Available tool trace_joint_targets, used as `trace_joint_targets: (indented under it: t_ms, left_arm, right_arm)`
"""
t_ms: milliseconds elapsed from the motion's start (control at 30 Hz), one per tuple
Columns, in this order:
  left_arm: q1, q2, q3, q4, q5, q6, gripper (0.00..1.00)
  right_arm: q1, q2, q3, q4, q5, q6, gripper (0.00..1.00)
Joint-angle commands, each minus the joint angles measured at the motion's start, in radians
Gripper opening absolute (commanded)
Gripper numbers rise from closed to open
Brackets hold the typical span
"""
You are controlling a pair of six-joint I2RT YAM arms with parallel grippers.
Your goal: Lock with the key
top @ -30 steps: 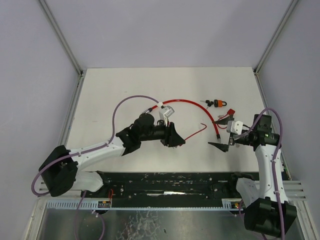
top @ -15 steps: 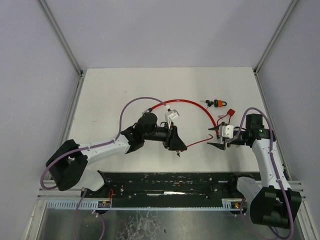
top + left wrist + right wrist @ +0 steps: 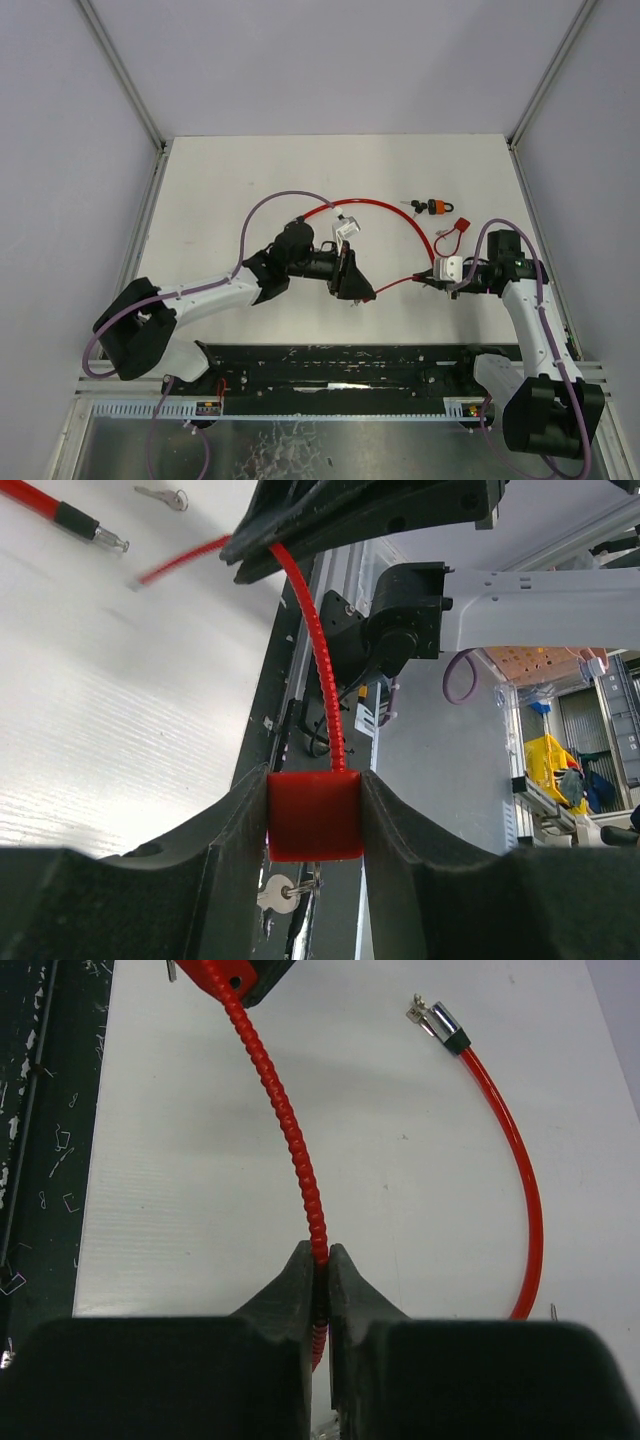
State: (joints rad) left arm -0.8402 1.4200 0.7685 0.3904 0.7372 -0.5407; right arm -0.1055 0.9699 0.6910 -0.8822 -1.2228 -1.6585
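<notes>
A red lock body [image 3: 313, 815] sits clamped between the pads of my left gripper [image 3: 313, 790], near the table's front middle [image 3: 352, 283]. A silver key [image 3: 275, 892] hangs just under the body. From the body a ribbed red cable [image 3: 285, 1120] runs across to my right gripper [image 3: 320, 1265], which is shut on it; the top view has that gripper [image 3: 432, 281] to the right of the left one. A smooth red cable [image 3: 370, 205] arcs behind both arms and ends in a metal tip [image 3: 435, 1018] lying on the table.
A small orange padlock [image 3: 436, 207] with keys lies at the back right, and a red tag [image 3: 462, 224] is beside it. Another loose key [image 3: 170, 497] lies on the white table [image 3: 250, 180]. The black rail [image 3: 340, 365] runs along the near edge.
My right gripper has moved left to the ribbed cable and closed on it. The left gripper has shifted slightly toward the front with the lock body.
</notes>
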Motion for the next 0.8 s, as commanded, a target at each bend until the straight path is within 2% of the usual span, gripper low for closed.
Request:
trace_joint_targets:
  t_ms: [0, 100, 167, 200, 333, 367, 533, 600, 667, 767]
  left_arm:
    - [0.018, -0.004, 0.038, 0.087, 0.021, 0.013, 0.0]
    - [0.04, -0.002, 0.034, 0.073, 0.007, 0.021, 0.16]
    - [0.055, -0.001, 0.022, 0.088, 0.013, 0.019, 0.29]
    - [0.061, -0.003, 0.016, 0.091, 0.005, 0.019, 0.39]
    - [0.07, -0.046, -0.017, 0.083, -0.09, 0.058, 0.68]
    - [0.071, -0.064, -0.027, 0.084, -0.118, 0.074, 0.72]
    - [0.074, -0.227, -0.12, 0.108, -0.313, 0.142, 0.76]
    - [0.073, -0.299, -0.17, 0.133, -0.396, 0.127, 0.77]
    - [0.074, -0.357, -0.218, 0.156, -0.46, 0.077, 0.77]
    - [0.073, -0.414, -0.268, 0.151, -0.546, -0.076, 0.75]
  right_arm:
    - [0.008, -0.013, 0.054, -0.072, -0.05, -0.035, 0.02]
    - [0.007, -0.014, 0.088, -0.11, -0.062, -0.001, 0.0]
    - [0.007, -0.015, 0.109, -0.113, -0.074, 0.058, 0.0]
    - [0.007, -0.014, 0.118, -0.104, -0.078, 0.093, 0.0]
    - [0.007, -0.013, 0.142, -0.049, -0.075, 0.258, 0.0]
    - [0.007, -0.013, 0.144, -0.034, -0.072, 0.295, 0.0]
    - [0.007, -0.008, 0.164, 0.027, -0.062, 0.453, 0.0]
    - [0.007, -0.007, 0.175, 0.064, -0.059, 0.541, 0.0]
    - [0.007, -0.007, 0.182, 0.112, -0.048, 0.638, 0.0]
    - [0.007, -0.01, 0.177, 0.188, -0.029, 0.774, 0.0]
